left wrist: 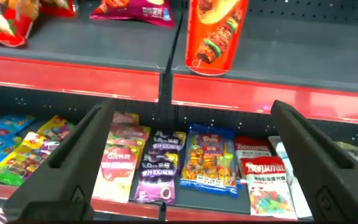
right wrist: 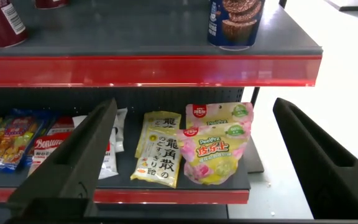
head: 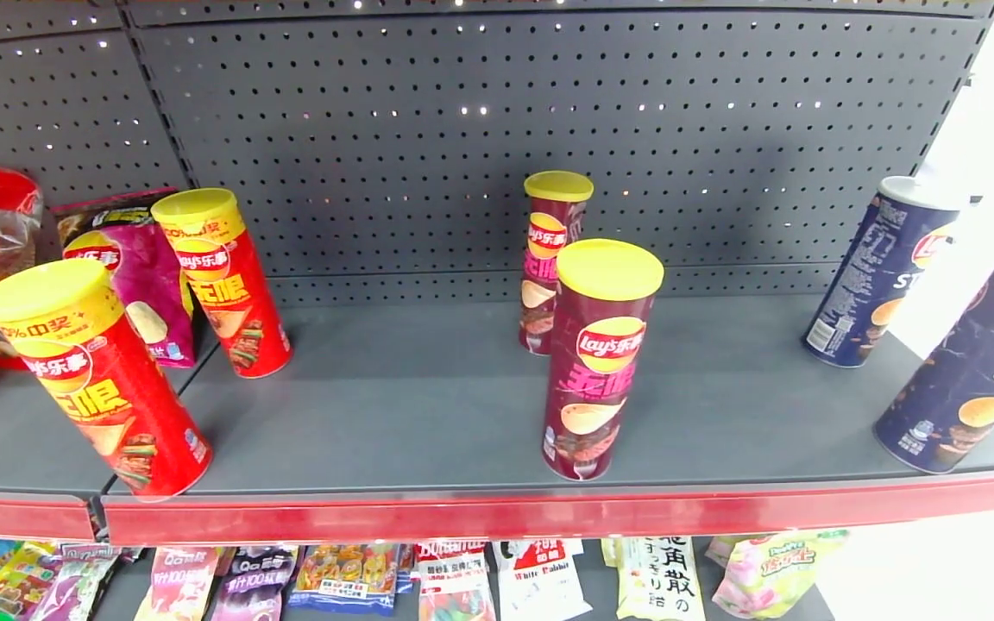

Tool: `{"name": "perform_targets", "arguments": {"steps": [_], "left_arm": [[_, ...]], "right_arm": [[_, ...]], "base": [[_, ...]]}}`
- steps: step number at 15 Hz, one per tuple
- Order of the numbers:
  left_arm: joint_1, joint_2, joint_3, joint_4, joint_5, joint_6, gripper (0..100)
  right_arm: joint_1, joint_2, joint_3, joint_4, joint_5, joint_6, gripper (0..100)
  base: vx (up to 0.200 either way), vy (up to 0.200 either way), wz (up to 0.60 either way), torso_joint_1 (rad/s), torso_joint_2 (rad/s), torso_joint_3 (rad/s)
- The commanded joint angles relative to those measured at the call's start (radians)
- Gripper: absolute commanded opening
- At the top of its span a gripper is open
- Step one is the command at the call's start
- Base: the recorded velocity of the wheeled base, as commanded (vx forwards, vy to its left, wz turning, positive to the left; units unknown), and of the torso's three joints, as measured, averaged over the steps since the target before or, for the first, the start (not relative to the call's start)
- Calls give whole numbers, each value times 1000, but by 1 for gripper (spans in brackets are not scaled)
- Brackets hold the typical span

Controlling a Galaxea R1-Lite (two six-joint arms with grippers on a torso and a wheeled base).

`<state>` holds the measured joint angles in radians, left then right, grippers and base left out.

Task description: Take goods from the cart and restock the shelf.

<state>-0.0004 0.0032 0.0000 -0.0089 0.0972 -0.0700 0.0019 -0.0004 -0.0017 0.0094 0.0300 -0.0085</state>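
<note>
Where glare washed out the right edge of the head view, the tops of two blue cans [head: 877,276] were hard to make out, the nearer cut off. Glossy cylinders stood on the matte grey shelf [head: 428,405]: two red cans [head: 100,379] at left, two maroon cans [head: 600,362] at centre, flat yellow lids. Crinkly snack bags [head: 454,586] below were cropped. Left pincer [left wrist: 191,112] and right pincer [right wrist: 196,106] both gaped apart, empty.
</note>
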Motion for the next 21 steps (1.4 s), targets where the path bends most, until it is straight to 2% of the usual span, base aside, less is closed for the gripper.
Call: {"name": "perform_targets", "arguments": {"steps": [1, 2, 5, 7, 8, 9, 11, 14, 16, 17, 18, 21], "left_arm": [[0, -3, 0, 3, -5, 6, 100], [0, -3, 0, 3, -5, 6, 100], [0, -3, 0, 3, -5, 6, 100], [0, -3, 0, 1, -5, 6, 100], [0, -3, 0, 1, -5, 6, 100], [0, -3, 0, 1, -5, 6, 100], [2, -3, 0, 1, -5, 6, 100], [2, -3, 0, 1, -5, 6, 100], [2, -3, 0, 1, -5, 6, 100], [2, -3, 0, 1, -5, 6, 100], [2, -3, 0, 1, -5, 6, 100], [2, -3, 0, 1, -5, 6, 100]], "right_arm": [[1, 0, 0, 0, 8, -8, 100], [1, 0, -24, -23, 30, -4, 100], [87, 249, -302, -40, 102, 53, 100], [150, 398, -339, -49, 145, 1, 100], [150, 398, -339, -49, 145, 1, 100], [161, 603, -411, -62, 154, -25, 100], [267, 763, -469, -65, 162, -13, 100], [377, 936, -509, -66, 160, -8, 100], [435, 988, -535, -66, 160, 30, 100], [506, 1045, -574, -66, 160, 96, 100], [537, 1090, -601, -66, 160, 127, 100], [546, 1212, -627, -97, 140, 131, 100]], "base": [[0, 0, 0, 0, 0, 0], [0, 0, 0, 0, 0, 0], [0, 0, 0, 0, 0, 0], [0, 0, 0, 0, 0, 0], [0, 0, 0, 0, 0, 0], [0, 0, 0, 0, 0, 0], [0, 0, 0, 0, 0, 0], [0, 0, 0, 0, 0, 0], [0, 0, 0, 0, 0, 0], [0, 0, 0, 0, 0, 0], [0, 0, 0, 0, 0, 0], [0, 0, 0, 0, 0, 0]]}}
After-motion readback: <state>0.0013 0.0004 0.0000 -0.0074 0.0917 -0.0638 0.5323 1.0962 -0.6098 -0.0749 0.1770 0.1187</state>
